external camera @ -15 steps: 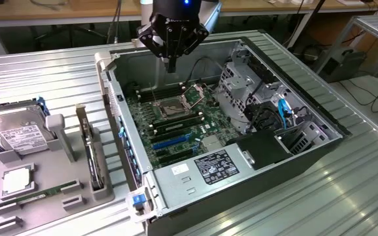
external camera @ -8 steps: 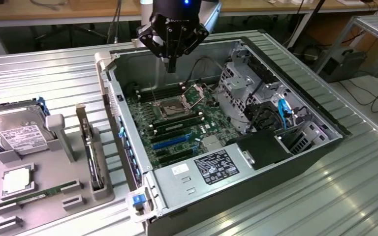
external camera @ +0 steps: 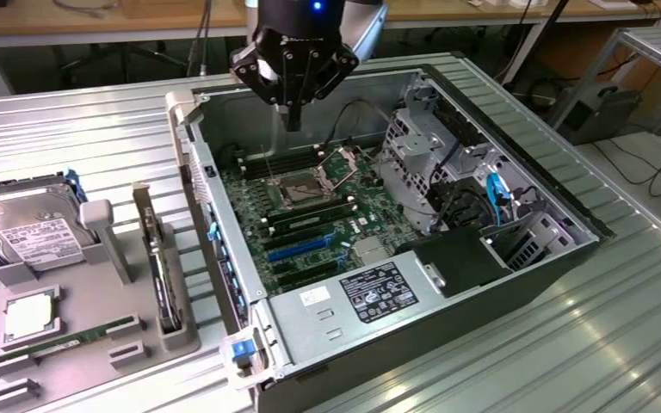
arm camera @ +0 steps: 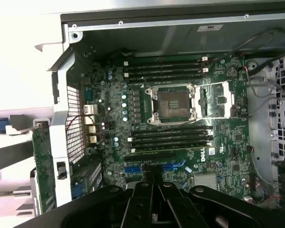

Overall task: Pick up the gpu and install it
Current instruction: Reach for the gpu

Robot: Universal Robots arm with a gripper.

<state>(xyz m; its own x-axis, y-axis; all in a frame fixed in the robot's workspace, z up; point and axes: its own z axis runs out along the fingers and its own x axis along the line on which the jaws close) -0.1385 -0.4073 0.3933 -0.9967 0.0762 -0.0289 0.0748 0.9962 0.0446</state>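
Note:
The gpu point(external camera: 161, 267) is a slim black card standing on edge in a slot of the grey holder tray point(external camera: 89, 297), at the exterior view's left beside the open computer case point(external camera: 342, 340). Its silvery bracket point(external camera: 142, 202) is at the far end. My gripper point(external camera: 293, 120) hangs above the far end of the case, over the motherboard point(external camera: 307, 215) and well away from the gpu. In the wrist view the gripper point(arm camera: 152, 176) has its fingers pressed together with nothing between them, above the RAM slots point(arm camera: 133, 169).
The tray also holds a silver hard drive point(external camera: 27, 228), a processor point(external camera: 28, 314) and a green RAM stick point(external camera: 61, 344). Inside the case are an open processor socket point(arm camera: 173, 102), a drive cage point(external camera: 416, 151), cables and a power supply point(external camera: 377, 292). The case's walls stand up around the board.

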